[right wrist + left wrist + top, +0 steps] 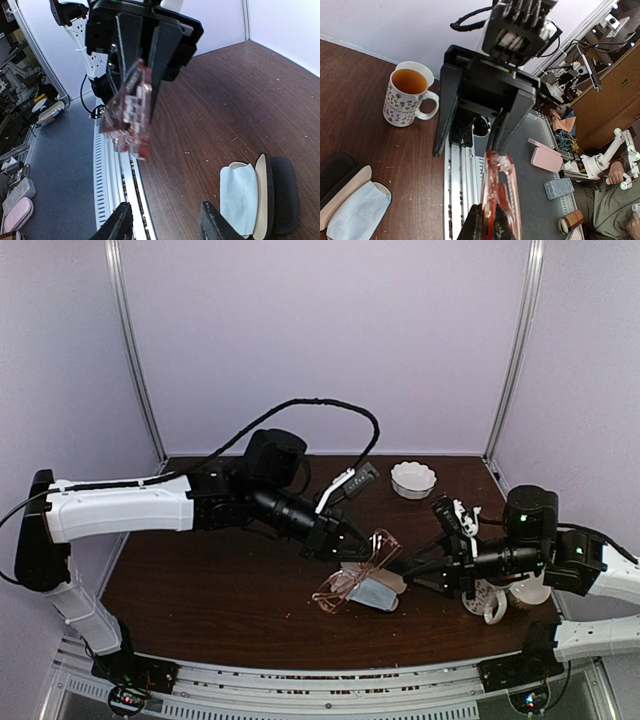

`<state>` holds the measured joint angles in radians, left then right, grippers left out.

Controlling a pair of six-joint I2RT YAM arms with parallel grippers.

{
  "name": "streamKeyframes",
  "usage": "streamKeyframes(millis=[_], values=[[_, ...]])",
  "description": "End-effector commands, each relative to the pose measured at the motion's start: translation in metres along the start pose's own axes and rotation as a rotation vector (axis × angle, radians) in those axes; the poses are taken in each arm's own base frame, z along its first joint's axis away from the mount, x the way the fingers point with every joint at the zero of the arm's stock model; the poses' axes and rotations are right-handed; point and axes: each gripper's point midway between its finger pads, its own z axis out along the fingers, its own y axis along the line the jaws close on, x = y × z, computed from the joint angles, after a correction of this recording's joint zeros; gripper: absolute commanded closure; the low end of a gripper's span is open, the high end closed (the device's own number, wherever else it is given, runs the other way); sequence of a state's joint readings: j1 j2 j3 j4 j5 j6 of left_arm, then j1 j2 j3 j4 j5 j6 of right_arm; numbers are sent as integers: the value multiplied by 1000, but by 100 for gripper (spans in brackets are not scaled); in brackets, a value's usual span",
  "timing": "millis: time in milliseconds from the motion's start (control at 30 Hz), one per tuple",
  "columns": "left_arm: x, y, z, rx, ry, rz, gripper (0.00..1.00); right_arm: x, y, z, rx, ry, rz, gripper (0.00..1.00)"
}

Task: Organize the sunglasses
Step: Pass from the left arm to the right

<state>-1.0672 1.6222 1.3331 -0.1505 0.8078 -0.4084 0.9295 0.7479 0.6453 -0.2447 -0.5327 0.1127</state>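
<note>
A pair of sunglasses [378,546] with a translucent reddish frame hangs over the middle of the table, and my left gripper [356,542] is shut on it. In the left wrist view the sunglasses [500,190] stick out forward from between the left gripper [487,222]. My right gripper [410,560] faces them from the right, open and holding nothing. In the right wrist view the sunglasses [127,117] hang ahead of the right gripper [165,225], apart from its fingers. Below lies an open black case [385,585] with a light-blue cloth [240,197] in it.
A patterned mug [405,97] of brown drink stands at the right, by the right arm. There is a white scalloped bowl [413,478] at the back, with a black-and-white object [350,483] to its left. A metal rail [112,190] runs along the table's near edge.
</note>
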Motion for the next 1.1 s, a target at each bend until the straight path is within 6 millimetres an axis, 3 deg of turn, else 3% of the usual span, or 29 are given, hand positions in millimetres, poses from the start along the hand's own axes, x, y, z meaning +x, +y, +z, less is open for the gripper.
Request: streamKeyframes(millis=[0,433,700,900,1067], values=[[-13,-10,4,36,-14,57,100,-33,21,-9,-100,-105,-2,56],[-6,-9,15,36,24,53,100,-38,24,0,-136,-82,10,67],[-3,-6,19,32,39,53,100,-42,25,0,-140,-101,17,69],[-2,-5,21,32,45,55,100,-38,24,3,-145,-87,33,87],[0,-4,21,27,51,58,100,-32,27,3,-166,-73,47,87]])
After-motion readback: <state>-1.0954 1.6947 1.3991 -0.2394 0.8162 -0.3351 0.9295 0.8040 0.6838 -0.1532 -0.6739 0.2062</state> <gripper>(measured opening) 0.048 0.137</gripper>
